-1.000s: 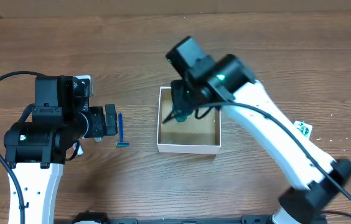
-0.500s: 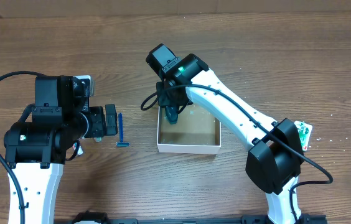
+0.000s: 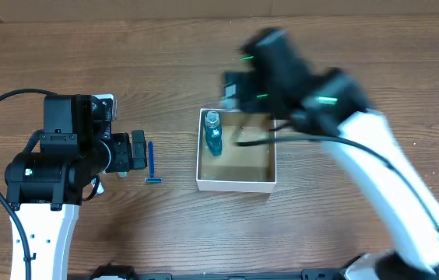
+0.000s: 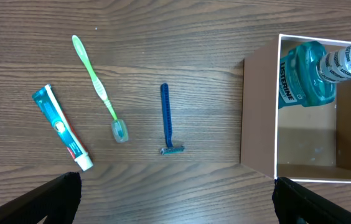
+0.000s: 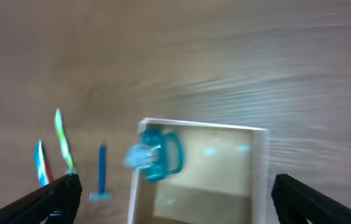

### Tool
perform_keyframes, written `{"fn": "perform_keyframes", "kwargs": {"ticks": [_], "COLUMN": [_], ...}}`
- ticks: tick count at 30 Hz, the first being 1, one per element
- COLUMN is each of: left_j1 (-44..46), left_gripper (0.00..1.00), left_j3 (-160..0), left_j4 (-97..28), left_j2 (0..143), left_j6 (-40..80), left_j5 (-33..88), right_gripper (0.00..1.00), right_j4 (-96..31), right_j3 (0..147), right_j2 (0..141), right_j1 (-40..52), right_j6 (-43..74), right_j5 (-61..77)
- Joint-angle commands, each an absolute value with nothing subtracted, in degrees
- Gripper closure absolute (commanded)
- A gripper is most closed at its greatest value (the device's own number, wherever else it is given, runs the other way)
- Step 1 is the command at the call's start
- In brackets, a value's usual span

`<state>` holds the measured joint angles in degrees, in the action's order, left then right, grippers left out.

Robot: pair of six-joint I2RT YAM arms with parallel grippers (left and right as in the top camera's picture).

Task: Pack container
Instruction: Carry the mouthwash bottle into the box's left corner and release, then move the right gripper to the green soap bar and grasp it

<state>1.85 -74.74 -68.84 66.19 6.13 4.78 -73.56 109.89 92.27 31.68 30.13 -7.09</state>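
Observation:
The container (image 3: 235, 185) is a small square white-walled box with a brown floor at mid-table. A blue mouthwash bottle (image 3: 213, 136) rests inside it along the left wall, cap toward the far wall. The bottle (image 4: 312, 74) also shows in the left wrist view, and blurred (image 5: 157, 155) in the right wrist view. My right gripper (image 5: 175, 199) is open and empty, above and behind the container (image 5: 203, 128), and its arm is motion-blurred overhead. My left gripper (image 4: 175, 193) is open and empty, hovering left of the container (image 4: 259, 112) near a blue razor (image 3: 152, 163).
On the wood left of the box lie the razor (image 4: 166, 118), a green toothbrush (image 4: 98, 87) and a toothpaste tube (image 4: 60, 127). The left arm's base and cable take up the table's left side.
The right gripper opened and let go of the mouthwash bottle, which now rests in the container. It then pulled up and back from the box. The left arm has not moved.

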Motion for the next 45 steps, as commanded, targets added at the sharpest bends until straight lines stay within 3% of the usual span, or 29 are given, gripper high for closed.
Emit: {"fn": "perform_keyframes", "kwargs": {"ticks": [1,5,10,18,29,30,33,36,41,45], "left_j1": [1.89,1.89,1.89,1.89,1.89,1.89,1.89,1.89,1.89,1.89], "left_gripper": [0.0,0.0,0.0,0.0,0.0,0.0,0.0,0.0,0.0,0.0], "left_j3": [-76.25,-76.25,-76.25,-76.25,-76.25,-76.25,-76.25,-76.25,-76.25,-76.25], "left_j4": [-68.77,-68.77,-68.77,-68.77,-68.75,-68.75,-68.75,-68.77,-68.77,-68.77], "left_j2": [66.13,66.13,66.13,66.13,66.13,66.13,66.13,66.13,66.13,66.13], "left_j6": [7.33,7.33,7.31,7.84,7.77,7.79,7.79,7.79,7.77,7.77], "left_j5": [5.58,5.58,5.58,5.61,5.61,5.61,5.61,5.61,5.58,5.58], "right_gripper": [0.0,0.0,0.0,0.0,0.0,0.03,0.31,0.49,0.52,0.54], "right_j4": [-80.31,-85.8,-71.42,-47.77,-41.76,-41.82,-41.8,-41.74,-42.85,-54.26], "right_j3": [110.37,103.98,80.34,57.56,53.21,53.21,53.21,53.21,54.65,66.28], "right_j2": [88.64,88.73,88.79,91.0,101.34,101.34,101.34,101.34,101.3,99.92], "right_j1": [15.86,-4.45,-18.68,-22.81,-22.79,-22.79,-22.79,-22.79,-22.79,-22.52], "right_j6": [35.31,34.09,28.45,21.12,19.46,19.44,19.53,19.53,19.7,19.92], "right_j5": [-9.39,-9.41,-5.45,-2.46,-1.13,-0.93,0.27,0.84,3.6,6.39]}}
